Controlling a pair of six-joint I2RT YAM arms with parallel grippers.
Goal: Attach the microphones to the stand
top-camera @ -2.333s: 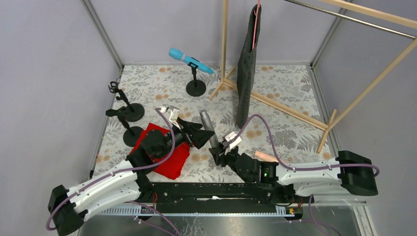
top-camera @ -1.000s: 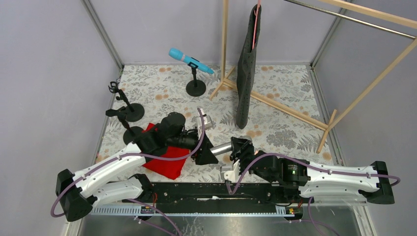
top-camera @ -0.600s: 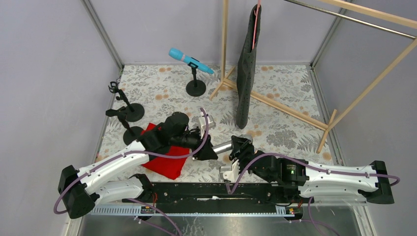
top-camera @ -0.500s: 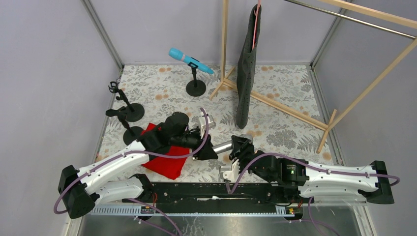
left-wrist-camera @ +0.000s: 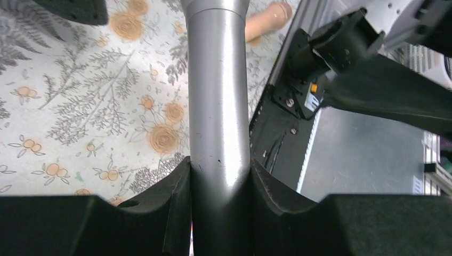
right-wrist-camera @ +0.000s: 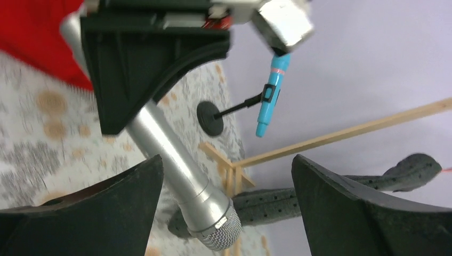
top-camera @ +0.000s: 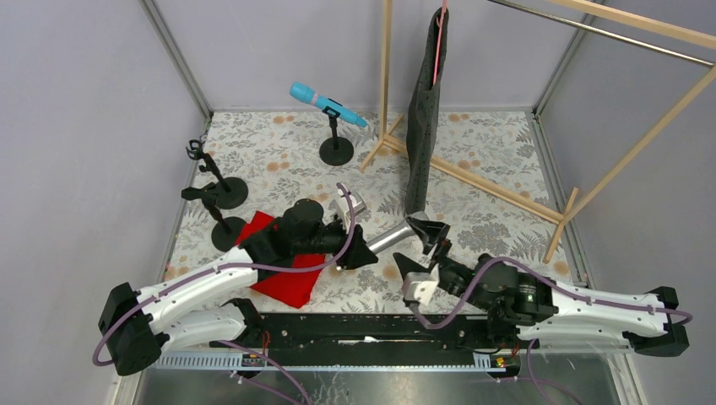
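Right hand (top-camera: 422, 247) has let go since a second ago: back then it was clamped on the silver microphone (top-camera: 390, 238) alongside the other arm, and now its fingers are spread wide with the mic's mesh head sitting in the gap between them, not touching either one as far as the right wrist view shows. So the mic is all on the left hand (top-camera: 359, 251) now, which is closed around the lower part of the barrel, both pads pressed snug against the metal in the left wrist view. The mic sits off the desk (top-camera: 490, 152), tilted, head pointing toward the back right and toward the right hand. It also sits a bit further back than it did a second ago. The peach microphone (left-wrist-camera: 266, 17) is lying on the flowery cover near the front rail, only its end showing in the left wrist view. The cyan microphone (top-camera: 325, 103) is already clipped at a slant on the stand (top-camera: 336, 150) at the back. Two more black stands (top-camera: 221, 190) are over on the left, close together, with a red cloth (top-camera: 287, 274) just beside them under the left arm. A dark garment (top-camera: 425, 110) hangs off the wooden rack (top-camera: 473, 181) right behind the mic's head, pretty near it.
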